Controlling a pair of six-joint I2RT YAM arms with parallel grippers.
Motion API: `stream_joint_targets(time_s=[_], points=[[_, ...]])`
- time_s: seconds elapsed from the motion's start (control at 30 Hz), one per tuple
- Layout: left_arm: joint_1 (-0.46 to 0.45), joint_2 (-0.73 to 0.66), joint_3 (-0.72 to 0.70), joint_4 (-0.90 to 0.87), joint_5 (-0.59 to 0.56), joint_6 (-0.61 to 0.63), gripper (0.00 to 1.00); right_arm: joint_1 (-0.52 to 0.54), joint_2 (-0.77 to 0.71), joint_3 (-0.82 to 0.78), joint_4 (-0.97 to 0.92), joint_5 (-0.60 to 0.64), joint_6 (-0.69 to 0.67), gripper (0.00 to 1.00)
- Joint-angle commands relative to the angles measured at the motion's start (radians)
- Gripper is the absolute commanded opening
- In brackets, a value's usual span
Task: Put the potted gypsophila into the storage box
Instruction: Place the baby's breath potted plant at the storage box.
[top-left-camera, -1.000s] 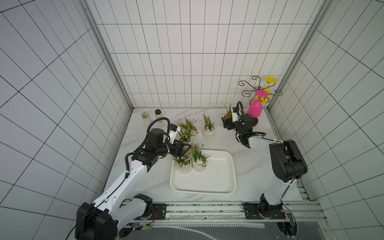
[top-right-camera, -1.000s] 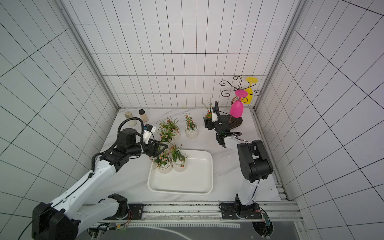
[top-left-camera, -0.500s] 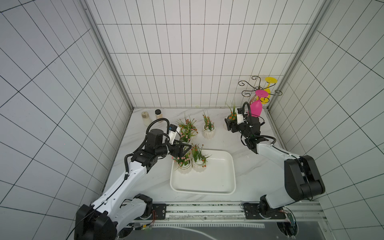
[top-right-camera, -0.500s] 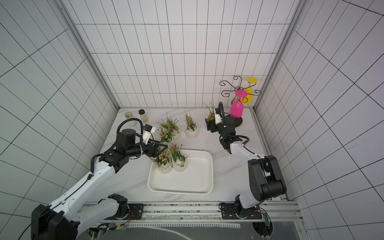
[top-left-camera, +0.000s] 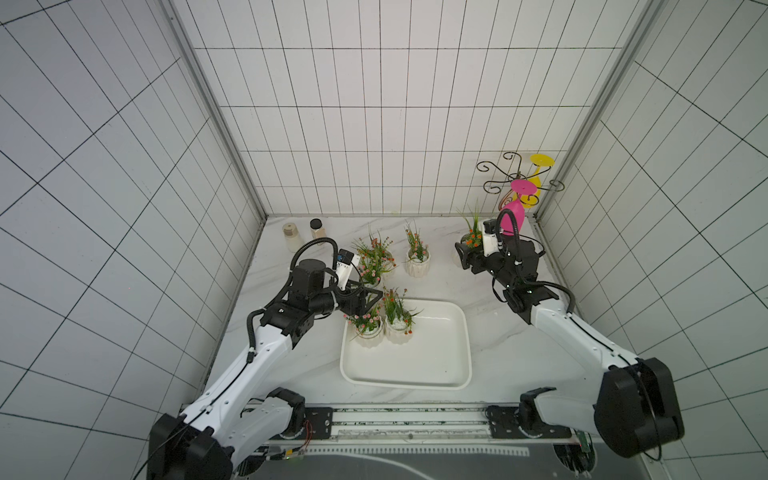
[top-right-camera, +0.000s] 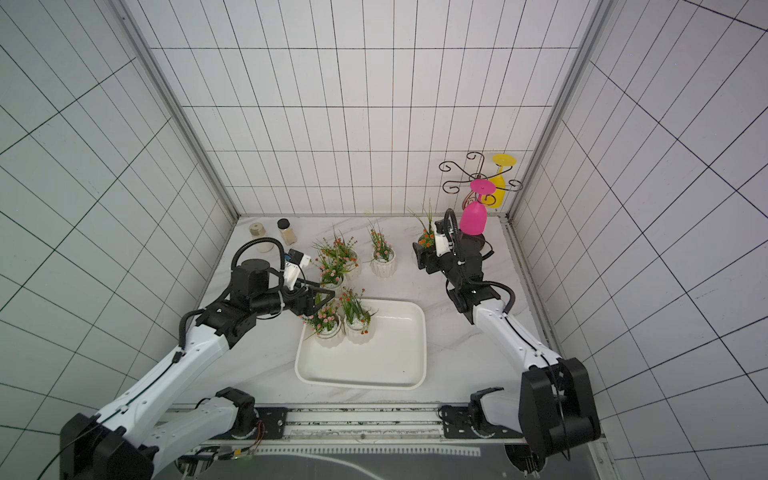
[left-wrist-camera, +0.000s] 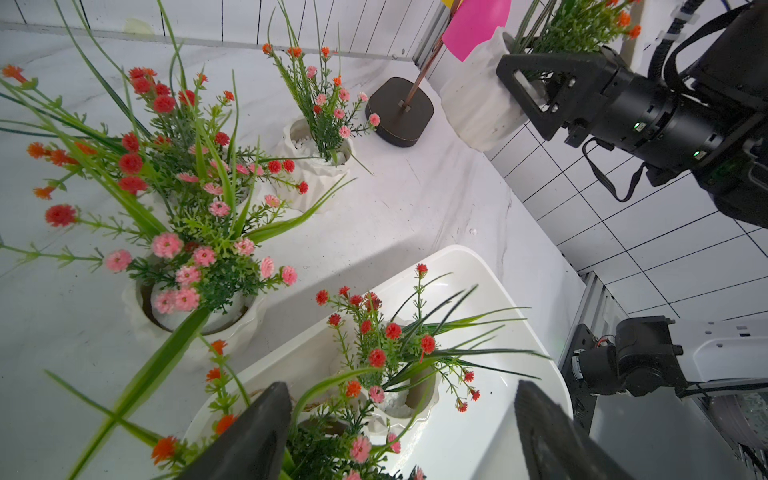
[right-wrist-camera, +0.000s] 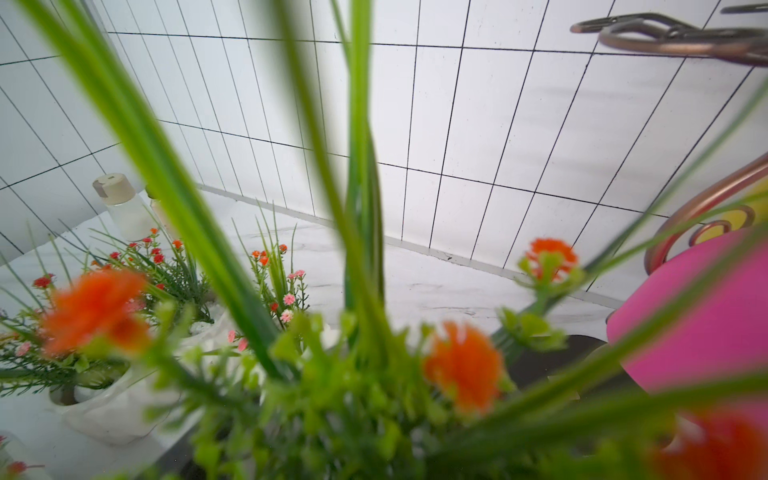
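Note:
The storage box (top-left-camera: 415, 381) is a white tray at the front middle of the table. Two potted gypsophila (top-left-camera: 368, 336) (top-left-camera: 399, 331) stand in its far left corner. My left gripper (top-left-camera: 368, 300) hovers open over the pink-flowered one; its stems rise between the spread jaws (left-wrist-camera: 399, 388), untouched. Two pots (top-left-camera: 376, 266) stand close together behind it on the table, and a third (top-left-camera: 417, 266) stands to their right. My right gripper (top-left-camera: 463, 255) is shut on an orange-flowered pot (left-wrist-camera: 482, 104), held off the table at the back right. Foliage (right-wrist-camera: 361, 395) hides its fingers in the right wrist view.
Two lidded jars (top-left-camera: 291, 237) (top-left-camera: 318, 230) stand at the back left. A scrolled wire rack (top-left-camera: 513, 172) with a pink goblet (top-left-camera: 513, 218) and a yellow one (top-left-camera: 538, 183) stands in the back right corner, its dark base (left-wrist-camera: 399, 112) close to the held pot. Tiled walls enclose three sides.
The right arm's elbow has dropped and swung out to the right while its gripper keeps the pot near the back right. The left arm has not moved.

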Motion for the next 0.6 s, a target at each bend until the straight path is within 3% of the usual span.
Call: stream_joint_targets(time_s=[0.0,0.57], points=[[0.003,-0.021,-0.011,0.03,0.015,-0.001,0.84,0.02,-0.079,-0.048,-0.004,-0.028,-0.034,0.71],[0.003,-0.064,-0.015,0.037,0.003,0.009,0.84,0.106,-0.26,-0.132,-0.151,-0.102,-0.039,0.7]])
